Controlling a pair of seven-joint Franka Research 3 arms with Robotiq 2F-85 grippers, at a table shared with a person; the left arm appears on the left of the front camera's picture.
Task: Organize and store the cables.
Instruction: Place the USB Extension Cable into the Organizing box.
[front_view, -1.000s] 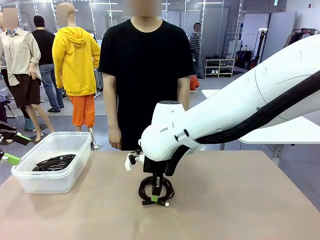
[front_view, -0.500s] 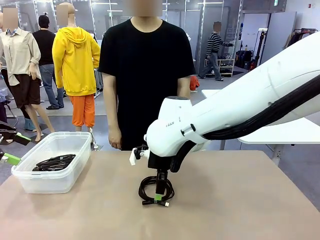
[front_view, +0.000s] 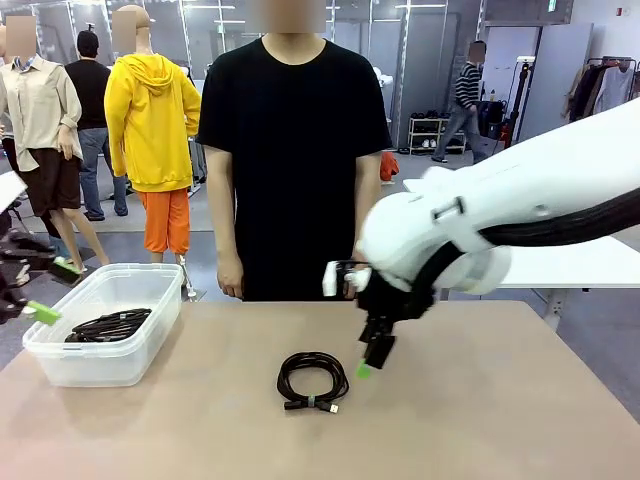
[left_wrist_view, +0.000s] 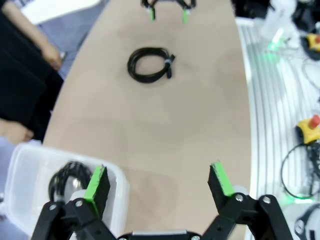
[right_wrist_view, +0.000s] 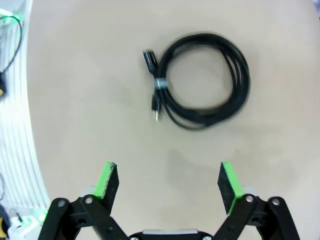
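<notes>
One cable (front_view: 284, 381), a black tied coil, lies flat on the tan table (front_view: 480, 410) in front of the person. My right gripper (front_view: 372, 358) hangs open just right of it and above the table, holding nothing. In the right wrist view the cable (right_wrist_view: 243, 80) lies ahead of the open gripper (right_wrist_view: 167, 182). More cables (front_view: 110, 325) lie in the clear bin (front_view: 90, 365) at the left. My left gripper (front_view: 55, 290) is open at the bin's left edge. The left wrist view shows that gripper (left_wrist_view: 159, 182) open over the bin's rim (left_wrist_view: 30, 150), with the cable (left_wrist_view: 134, 70) farther off.
A person in a black shirt (front_view: 290, 150) stands at the table's far edge with hands down; one hand (left_wrist_view: 47, 50) shows near that edge. A white side table (front_view: 560, 265) is at the right. Bare tabletop surrounds the coil.
My right gripper opened and let go of the coil, then rose and swung to the right. The coil stays on the table. The left gripper shifted slightly.
</notes>
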